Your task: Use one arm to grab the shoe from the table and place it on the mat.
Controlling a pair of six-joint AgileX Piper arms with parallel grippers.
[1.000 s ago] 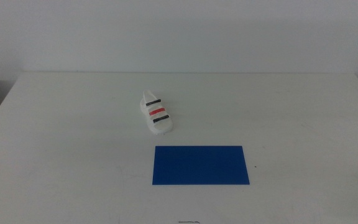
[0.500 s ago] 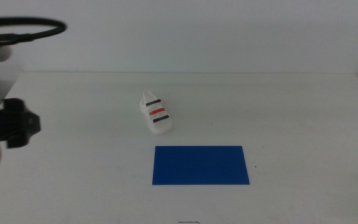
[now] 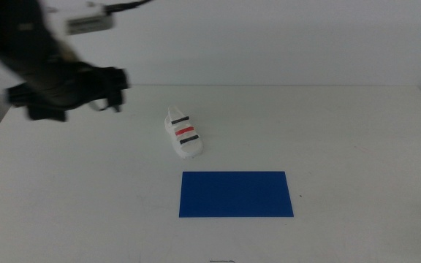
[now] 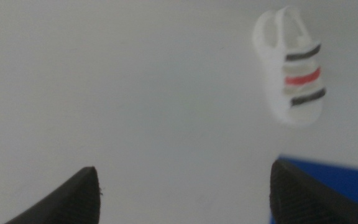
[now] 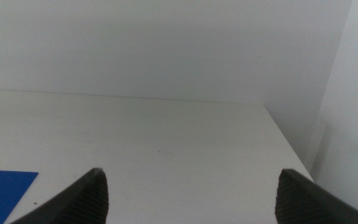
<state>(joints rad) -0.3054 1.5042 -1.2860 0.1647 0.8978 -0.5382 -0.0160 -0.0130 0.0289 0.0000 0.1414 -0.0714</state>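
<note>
Left wrist view: shoe (image 4: 291, 71), mat (image 4: 334, 182) corner

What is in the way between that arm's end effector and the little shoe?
Nothing visible. Only bare table lies between the left end effector and the shoe; its jaws are wide open. The mat sits nearer the camera than the shoe.

We see a wide plain white table (image 3: 357, 139) against a pale wall. Two things lie directly on it. The shoe (image 3: 185, 134), small and white with black, red and black straps, sits flat near the table's middle, sole down. The deep-blue mat (image 3: 236, 194) lies flat nearer the camera, close to the shoe but not touching it, bare white surface between them. In the left wrist view we get the same shoe (image 4: 291, 74) on white tabletop, with a corner of the mat (image 4: 328, 180) nearby.
</note>
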